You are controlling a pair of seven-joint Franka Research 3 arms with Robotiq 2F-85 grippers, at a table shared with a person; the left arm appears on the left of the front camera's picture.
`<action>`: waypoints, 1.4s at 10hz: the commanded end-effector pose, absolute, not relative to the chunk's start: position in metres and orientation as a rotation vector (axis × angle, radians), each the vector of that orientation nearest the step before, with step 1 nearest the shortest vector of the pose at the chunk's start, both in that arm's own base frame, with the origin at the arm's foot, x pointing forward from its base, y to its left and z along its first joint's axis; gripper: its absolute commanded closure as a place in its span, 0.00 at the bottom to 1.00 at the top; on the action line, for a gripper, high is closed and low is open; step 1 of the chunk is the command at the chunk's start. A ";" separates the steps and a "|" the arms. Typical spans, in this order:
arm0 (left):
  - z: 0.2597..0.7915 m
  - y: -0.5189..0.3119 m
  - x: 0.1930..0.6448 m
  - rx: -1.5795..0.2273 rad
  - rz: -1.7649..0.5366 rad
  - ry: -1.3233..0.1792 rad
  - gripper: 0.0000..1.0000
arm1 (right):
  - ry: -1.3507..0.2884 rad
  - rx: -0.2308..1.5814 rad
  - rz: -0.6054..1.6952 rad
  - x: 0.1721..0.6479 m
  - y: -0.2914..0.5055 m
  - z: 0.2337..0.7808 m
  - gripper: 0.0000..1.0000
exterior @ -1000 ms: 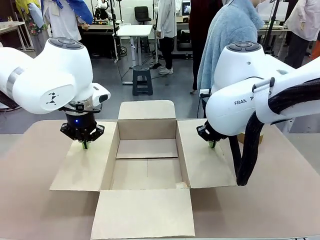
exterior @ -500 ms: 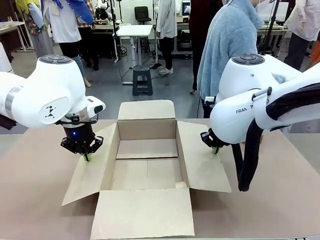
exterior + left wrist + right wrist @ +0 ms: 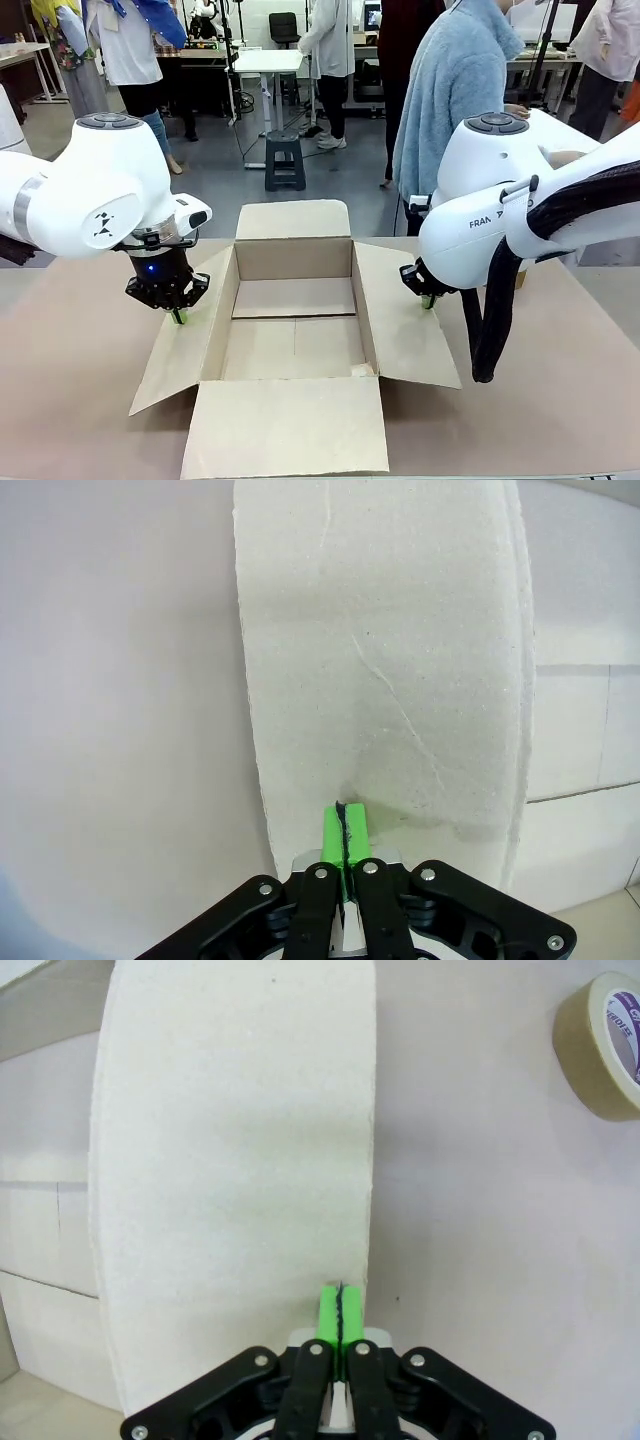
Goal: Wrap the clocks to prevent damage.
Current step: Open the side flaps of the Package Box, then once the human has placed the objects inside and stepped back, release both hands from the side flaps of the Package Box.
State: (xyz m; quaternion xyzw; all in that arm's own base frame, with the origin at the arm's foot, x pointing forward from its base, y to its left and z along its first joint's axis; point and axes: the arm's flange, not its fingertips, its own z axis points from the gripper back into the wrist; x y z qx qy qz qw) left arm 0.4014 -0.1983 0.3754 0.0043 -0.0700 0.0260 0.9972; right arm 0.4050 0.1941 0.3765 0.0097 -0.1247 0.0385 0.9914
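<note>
On the brown table (image 3: 70,380), between the 2 arms, sits an open brown cardboard box (image 3: 294,258). The left tool (image 3: 178,317) is clenched tight with its tip at the left flap (image 3: 185,350). The right tool (image 3: 428,301) is clenched too, at the right flap (image 3: 400,335).

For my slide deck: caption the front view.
Left end effector and right end effector, both shut, at opposite sides of an open cardboard box.

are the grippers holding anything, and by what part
Nothing is held: the left gripper and right gripper are both shut empty, tips down at the side flaps of the box.
</note>
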 end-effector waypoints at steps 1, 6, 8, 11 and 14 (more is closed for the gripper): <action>0.377 -0.198 0.400 0.029 0.059 -0.145 1.00 | -0.245 0.010 0.080 0.403 0.194 0.378 0.99; 0.377 -0.198 0.400 0.029 0.059 -0.145 1.00 | -0.245 0.010 0.080 0.403 0.194 0.378 0.99; 0.377 -0.198 0.400 0.029 0.059 -0.145 1.00 | -0.245 0.010 0.080 0.403 0.194 0.378 0.99; 0.377 -0.198 0.400 0.029 0.059 -0.145 1.00 | -0.245 0.010 0.080 0.403 0.194 0.378 0.99; 0.377 -0.198 0.400 0.029 0.059 -0.145 1.00 | -0.245 0.010 0.080 0.403 0.194 0.378 0.99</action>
